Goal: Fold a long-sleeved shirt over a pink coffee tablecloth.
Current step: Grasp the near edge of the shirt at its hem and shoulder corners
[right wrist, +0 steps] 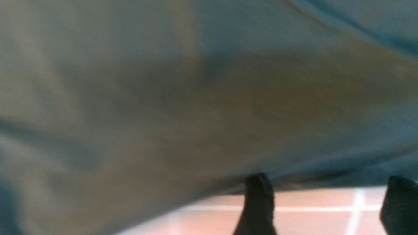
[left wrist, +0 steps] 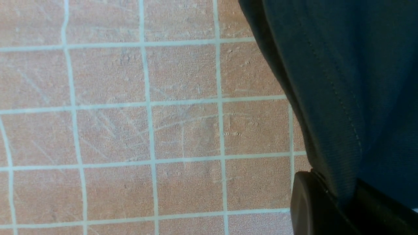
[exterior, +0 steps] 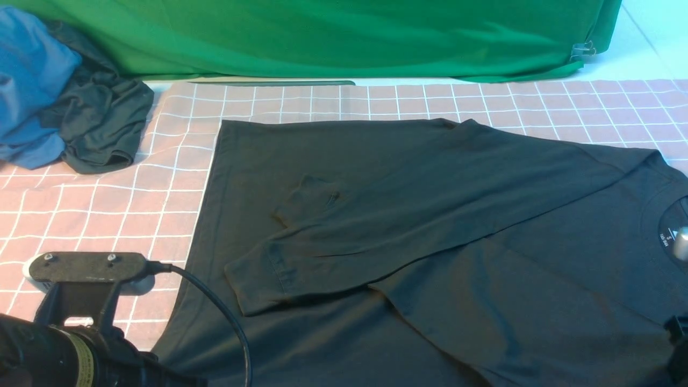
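**A:** Where is the shirt?

**B:** One long-sleeved shirt (exterior: 430,215) lies spread on the pink coffee tablecloth (exterior: 97,215), both sleeves folded across its body. My left claw (left wrist: 339,195) is clamped on its hem. My right claw (right wrist: 328,209) gapes wide, holding nothing, at the shirt's edge.

**A:** Anything else?

**B:** Two more, heaped far left: a blue garment (exterior: 27,80) and a dark garment (exterior: 102,118).

Pink gridded tablecloth (exterior: 80,215) beneath black shirt (exterior: 430,215), blue garment (exterior: 27,80) and dark garment (exterior: 102,123) far left.
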Robot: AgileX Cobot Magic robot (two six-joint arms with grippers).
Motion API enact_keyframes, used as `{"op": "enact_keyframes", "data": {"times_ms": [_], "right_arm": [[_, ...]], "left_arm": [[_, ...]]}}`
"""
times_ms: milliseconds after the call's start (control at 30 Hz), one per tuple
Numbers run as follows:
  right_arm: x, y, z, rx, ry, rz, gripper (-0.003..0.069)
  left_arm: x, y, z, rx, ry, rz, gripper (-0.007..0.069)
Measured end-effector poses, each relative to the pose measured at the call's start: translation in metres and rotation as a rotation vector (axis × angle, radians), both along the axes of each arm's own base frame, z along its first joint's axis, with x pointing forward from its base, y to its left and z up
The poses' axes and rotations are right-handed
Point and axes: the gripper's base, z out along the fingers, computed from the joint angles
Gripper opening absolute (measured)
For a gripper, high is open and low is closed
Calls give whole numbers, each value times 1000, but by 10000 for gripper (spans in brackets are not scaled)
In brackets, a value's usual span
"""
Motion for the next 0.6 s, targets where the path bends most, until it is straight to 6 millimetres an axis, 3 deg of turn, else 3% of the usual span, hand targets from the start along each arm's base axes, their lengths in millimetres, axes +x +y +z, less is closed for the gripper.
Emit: {"op": "enact_keyframes", "data": {"times_ms": [200,600], "right_arm": [[0,-4,-4,-45,3,-11,561],[8,-6,-21,-43,27,-14,544]], "left_arm": [[0,0,0,1,1,0,46],[-1,-1,0,-10,10,8,46]]}}
